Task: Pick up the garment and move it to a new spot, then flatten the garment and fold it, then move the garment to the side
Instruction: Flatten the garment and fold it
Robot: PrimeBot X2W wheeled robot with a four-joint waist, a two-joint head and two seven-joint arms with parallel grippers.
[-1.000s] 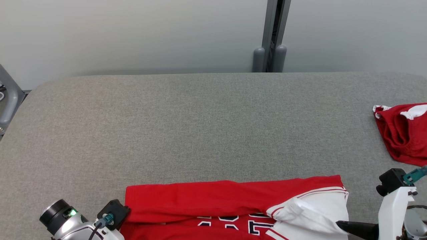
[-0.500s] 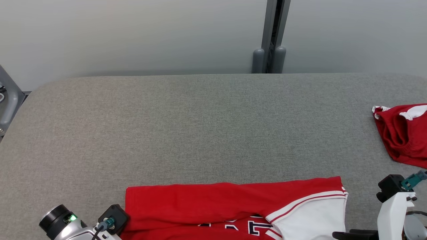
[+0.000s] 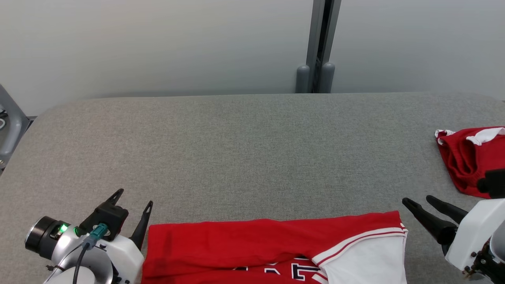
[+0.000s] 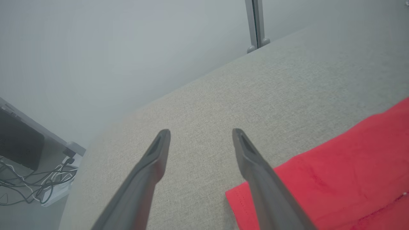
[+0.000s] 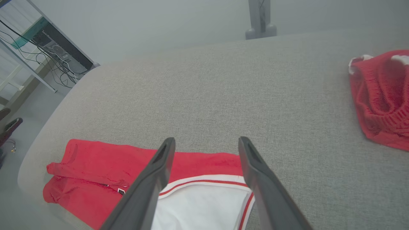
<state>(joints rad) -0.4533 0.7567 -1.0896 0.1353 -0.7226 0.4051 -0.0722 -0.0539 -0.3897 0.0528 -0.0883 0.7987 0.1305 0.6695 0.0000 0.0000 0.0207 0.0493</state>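
A red garment (image 3: 244,246) with a white sleeve and dark lettering lies folded at the near edge of the grey table (image 3: 236,157). It also appears in the right wrist view, garment (image 5: 105,166), and as a red corner (image 4: 335,169) in the left wrist view. My left gripper (image 3: 132,199) stands open just left of the garment's far left corner, holding nothing. My right gripper (image 3: 420,202) is open just right of the garment's far right corner, its fingers (image 5: 153,179) spread above the white sleeve (image 5: 204,207).
A second red knitted garment (image 3: 469,159) with white trim lies crumpled at the table's right edge, also garment (image 5: 381,95). A grey post (image 3: 315,75) stands behind the table. Cables and equipment (image 4: 28,179) sit on the floor left of the table.
Both grippers have let go of the garment and risen beside its far corners, fingers now spread. The raised white sleeve has settled flat. The camera has tilted slightly.
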